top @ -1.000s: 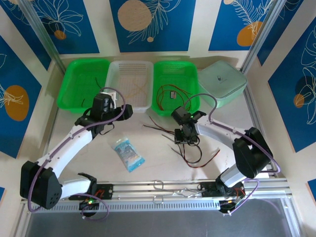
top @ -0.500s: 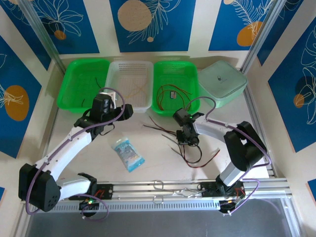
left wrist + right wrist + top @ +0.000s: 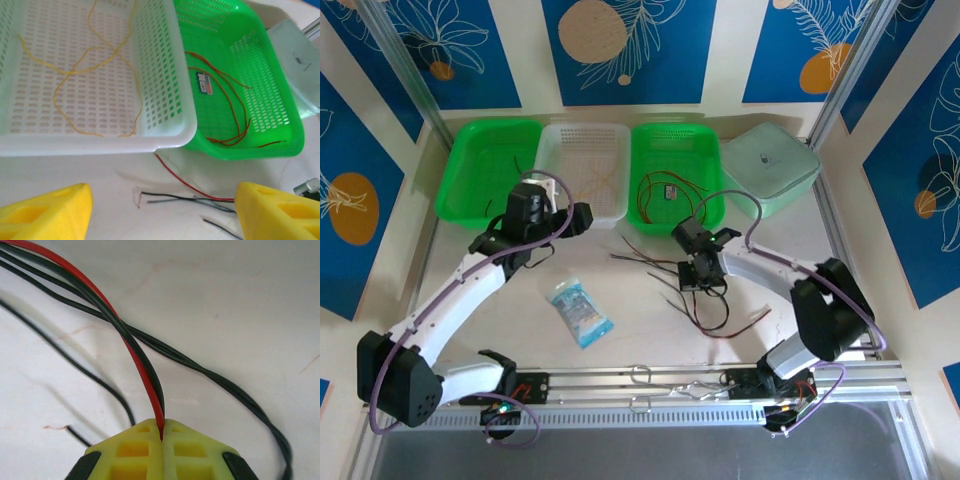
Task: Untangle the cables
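Right pincer (image 3: 161,436) is squeezed shut on a thin red wire (image 3: 146,382) and a thin black wire (image 3: 155,382). Pulling both could tighten the knot of loose cables (image 3: 706,316) on the worktop (image 3: 640,325). Left pincer (image 3: 160,212) hangs wide open. White holey basket (image 3: 165,75) holds pale yellow wires (image 3: 75,71); green holey basket (image 3: 280,120) holds red-orange wires (image 3: 239,106).

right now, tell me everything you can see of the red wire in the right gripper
The red wire is thin, smooth, glossy like plastic. In the right wrist view it enters upper left, arcs down over the white table and ends pinched in the shut yellow fingertips of the right gripper. A black wire runs tight against it into the same pinch; both cross over a black pair lying on the table.
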You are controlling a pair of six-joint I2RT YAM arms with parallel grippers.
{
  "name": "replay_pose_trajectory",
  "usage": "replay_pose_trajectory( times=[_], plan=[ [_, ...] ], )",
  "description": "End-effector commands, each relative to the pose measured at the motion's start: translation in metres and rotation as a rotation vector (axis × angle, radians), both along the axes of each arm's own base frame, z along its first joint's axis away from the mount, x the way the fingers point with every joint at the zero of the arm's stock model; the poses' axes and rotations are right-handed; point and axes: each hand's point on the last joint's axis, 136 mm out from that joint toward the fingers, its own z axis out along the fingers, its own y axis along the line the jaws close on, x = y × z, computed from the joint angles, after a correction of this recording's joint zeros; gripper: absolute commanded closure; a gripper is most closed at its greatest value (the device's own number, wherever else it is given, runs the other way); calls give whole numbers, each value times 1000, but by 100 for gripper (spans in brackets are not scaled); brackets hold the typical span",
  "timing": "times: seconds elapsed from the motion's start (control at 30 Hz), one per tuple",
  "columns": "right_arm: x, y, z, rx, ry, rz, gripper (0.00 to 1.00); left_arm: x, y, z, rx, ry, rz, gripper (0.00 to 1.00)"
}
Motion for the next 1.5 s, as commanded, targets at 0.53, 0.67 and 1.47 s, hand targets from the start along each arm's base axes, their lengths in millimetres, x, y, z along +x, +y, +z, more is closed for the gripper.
replay_pose_trajectory(
  times=[0.53,0.67,1.47],
  plan=[
    [23,25,185,260,-555,136,100,-5,-46,101,-246,-116,-145,23],
    [27,27,212,300,-623,130,100,-5,-54,109,-307,-107,-169,23],
    [41,39,295,489,-878,103,100,37,-99,99,-775,47,-147,23]
  ],
)
